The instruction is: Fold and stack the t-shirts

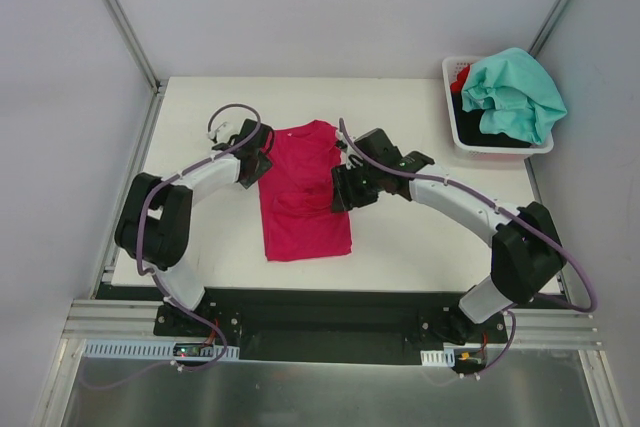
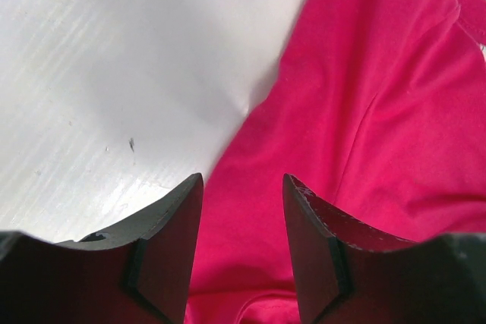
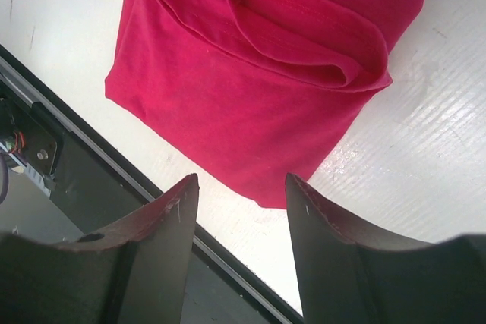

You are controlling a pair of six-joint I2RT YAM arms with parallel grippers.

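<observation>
Parted left gripper (image 2: 243, 180) hangs over magenta t-shirt (image 2: 372, 111).

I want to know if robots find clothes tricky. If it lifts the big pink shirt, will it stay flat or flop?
The magenta-pink cloth t-shirt would probably flop and droop: it already lies in soft folds and wrinkles. It looks thin, so likely light. Pushed, it would probably bunch up rather than slide over the white table.
</observation>
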